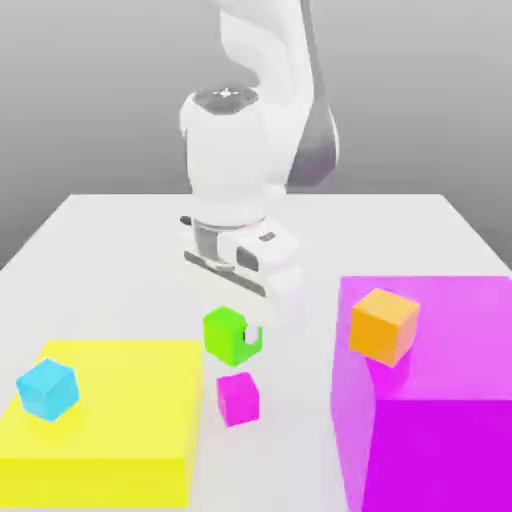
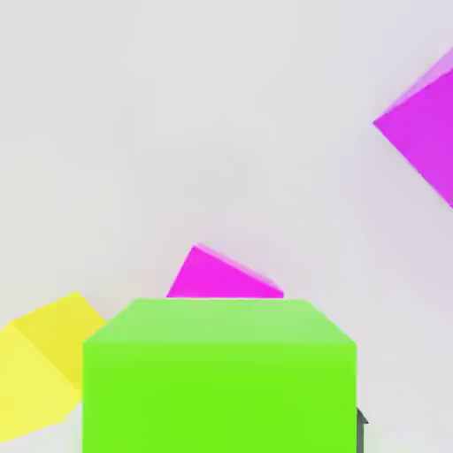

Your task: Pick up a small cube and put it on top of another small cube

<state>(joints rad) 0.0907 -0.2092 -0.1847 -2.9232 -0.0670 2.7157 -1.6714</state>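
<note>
The small green cube (image 1: 224, 334) hangs above the white table, held in my gripper (image 1: 234, 336), which is shut on it. One finger (image 1: 252, 338) shows at the cube's side. The small magenta cube (image 1: 239, 398) rests on the table just below and slightly toward the exterior view's right of the green one. In the hand view the green cube (image 2: 219, 376) looms close, with the small magenta cube (image 2: 221, 276) partly hidden behind its upper edge.
A flat yellow block (image 1: 110, 415) with a cyan cube (image 1: 48, 389) on it lies at the exterior view's left. A huge magenta block (image 1: 435, 400) carrying an orange cube (image 1: 384, 325) stands at the right. Corners of the yellow block (image 2: 40, 367) and the magenta block (image 2: 425, 128) appear in the hand view.
</note>
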